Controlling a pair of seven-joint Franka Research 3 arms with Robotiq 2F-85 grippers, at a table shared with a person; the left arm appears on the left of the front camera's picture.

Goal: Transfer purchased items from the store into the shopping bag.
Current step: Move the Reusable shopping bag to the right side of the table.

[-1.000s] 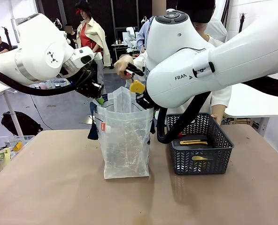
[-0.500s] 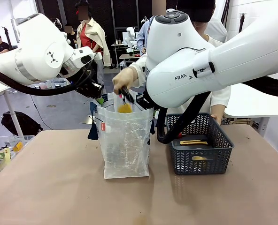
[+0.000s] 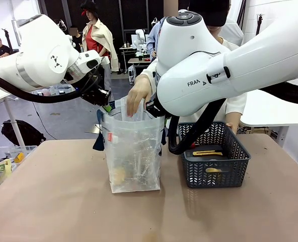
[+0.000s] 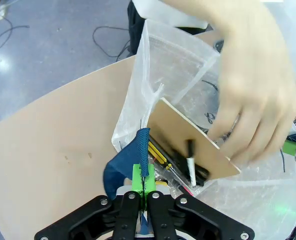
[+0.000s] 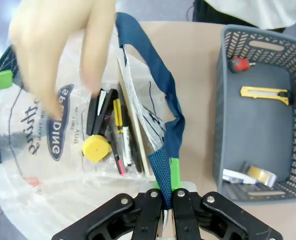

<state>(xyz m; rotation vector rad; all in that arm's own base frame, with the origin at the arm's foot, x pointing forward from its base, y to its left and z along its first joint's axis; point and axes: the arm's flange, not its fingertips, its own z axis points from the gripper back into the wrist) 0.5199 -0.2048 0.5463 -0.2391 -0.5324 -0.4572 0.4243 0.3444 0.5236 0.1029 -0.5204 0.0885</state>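
Bench point(image 3: 48, 201) with upright shopping bag point(image 3: 134, 156): left gripper point(image 4: 144, 181) and right gripper point(image 5: 167, 180) each pinch a blue strap handle point(image 5: 158, 90); person's hand point(image 3: 138, 96) reaches inside.

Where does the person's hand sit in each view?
Front view: person's hand upper centre, at the shopping bag mouth.
Left wrist view: hand upper right, blurred, over the bag.
Right wrist view: hand upper left, over the bag.
Shared landmark: the bag's blue strap handles, one pinched by the left pincer, one by the right pincer.

Table point(image 3: 58, 212) w/ bag point(image 3: 134, 156), basket point(image 3: 217, 174)
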